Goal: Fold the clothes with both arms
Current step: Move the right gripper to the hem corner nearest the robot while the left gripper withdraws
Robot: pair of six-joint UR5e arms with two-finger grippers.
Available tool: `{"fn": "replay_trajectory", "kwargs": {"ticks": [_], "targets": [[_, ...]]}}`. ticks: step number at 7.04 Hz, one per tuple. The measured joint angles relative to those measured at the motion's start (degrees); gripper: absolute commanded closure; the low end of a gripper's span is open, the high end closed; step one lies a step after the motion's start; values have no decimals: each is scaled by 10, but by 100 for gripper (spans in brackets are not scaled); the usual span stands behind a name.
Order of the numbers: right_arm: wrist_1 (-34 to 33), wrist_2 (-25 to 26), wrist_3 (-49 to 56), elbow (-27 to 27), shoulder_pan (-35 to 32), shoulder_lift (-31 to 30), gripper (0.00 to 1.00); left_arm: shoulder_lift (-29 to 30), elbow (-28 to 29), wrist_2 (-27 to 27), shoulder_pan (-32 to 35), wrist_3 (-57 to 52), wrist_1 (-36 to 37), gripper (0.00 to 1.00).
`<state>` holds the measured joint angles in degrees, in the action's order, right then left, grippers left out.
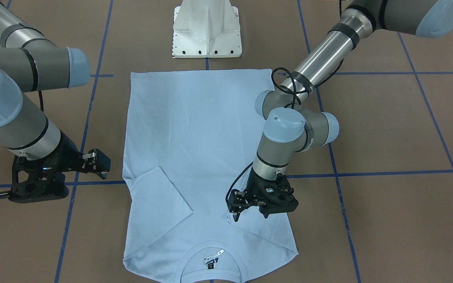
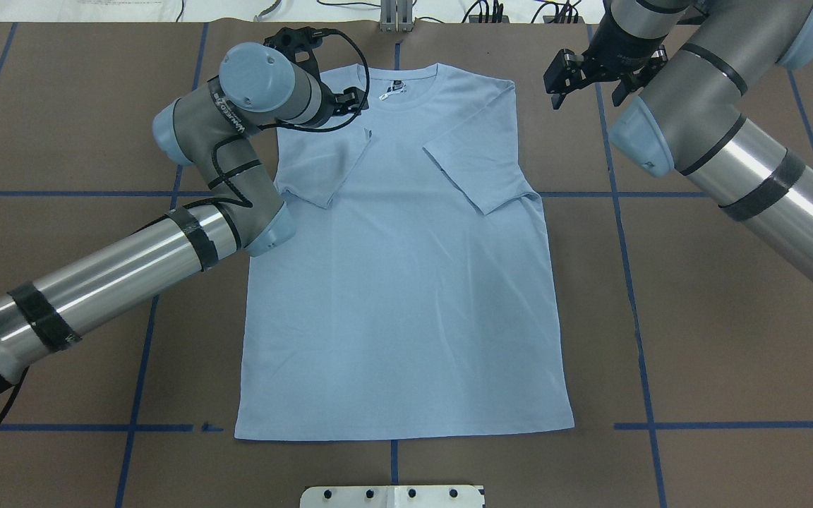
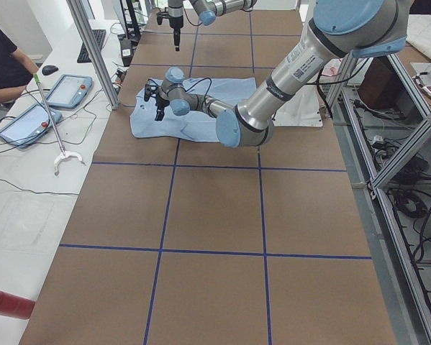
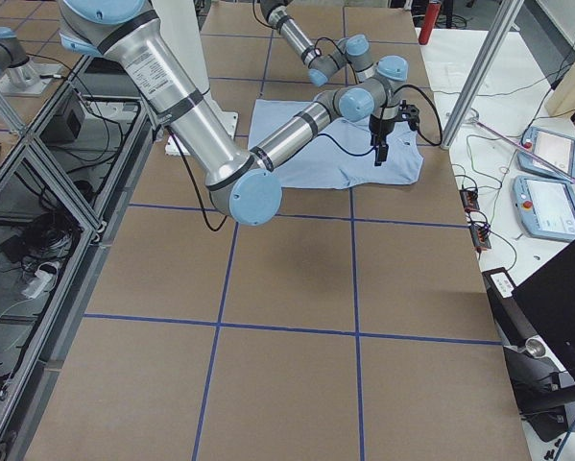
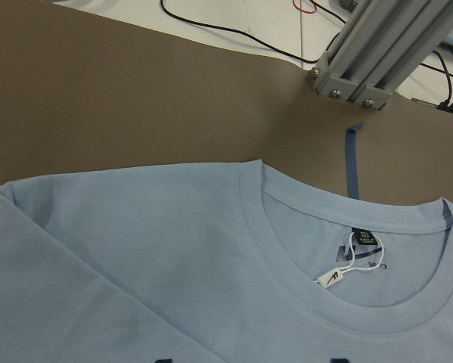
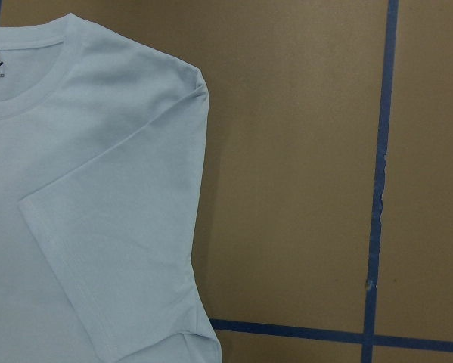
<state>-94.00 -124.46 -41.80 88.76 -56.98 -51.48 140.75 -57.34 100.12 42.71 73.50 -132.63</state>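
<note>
Your light blue T-shirt (image 2: 406,282) lies flat mid-surface (image 2: 696,317), collar (image 2: 406,99) away from the white base (image 1: 207,31), both sleeves folded in over the chest, hem straight. Wide brown surface borders both side edges. Your left arm (image 2: 131,268) bends in over one edge, its end effector (image 1: 237,212) pointing down at the folded sleeve's corner. The right end effector (image 2: 563,81) hangs off the shirt beside the other shoulder. Both grippers' fingers are open.

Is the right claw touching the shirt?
Apart. The front view shows bare table between the right gripper and the shirt.
</note>
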Motion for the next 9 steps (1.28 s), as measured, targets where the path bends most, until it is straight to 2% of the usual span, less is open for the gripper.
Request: {"fn": "replay_trajectory", "kwargs": {"ticks": [3,6,7,9], "targets": [[0,39,-90,111,59,-66,0,-131,-231,27,3,-66,145,0],[19,53,-182,267,142,-195,0,-287,-500,59,2,-117,286,0],[67,72,-217,290,180,-240,0,-319,-552,64,2,-125,304,0],[176,165,-301,302,283,-324,0,-336,-588,65,1,-128,313,0]]}}
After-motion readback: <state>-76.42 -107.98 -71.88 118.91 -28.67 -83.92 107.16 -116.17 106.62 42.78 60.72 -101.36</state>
